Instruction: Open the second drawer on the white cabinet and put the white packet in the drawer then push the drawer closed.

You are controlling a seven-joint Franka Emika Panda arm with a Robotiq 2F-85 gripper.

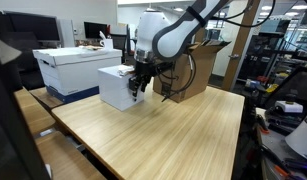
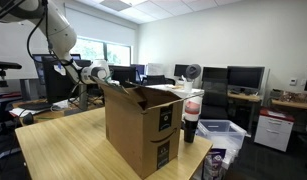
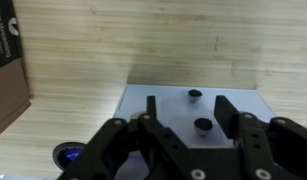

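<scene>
Wooden table [image 1: 183,130]: the white cabinet [image 1: 115,88] stands near the far edge in an exterior view. A larger white lidded storage box [image 1: 73,68] sits at its 9 o'clock and a brown cardboard box [image 1: 196,68] at its 3 o'clock.

The arm [image 1: 178,32] reaches down to the cabinet's front face, and the gripper [image 1: 140,82] is just beside that face. Contact cannot be confirmed.

In the wrist view the gripper [image 3: 188,108] enters from 6 o'clock. The fingers [image 3: 150,108] are spread wide, with nothing held between them.

The cabinet front fills the centre of that view as one flat white face with two small dark pulls. The far pull [image 3: 194,96] lies close to the table line at 12 o'clock, which places it on the second drawer [image 3: 163,96]. The nearer pull [image 3: 203,125] lies between the fingers.

Both drawers appear shut, and the seam between them is not resolved.

In an exterior view the cardboard box [image 2: 143,125] hides the cabinet, with the arm [image 2: 58,35] at its 10 o'clock
</scene>
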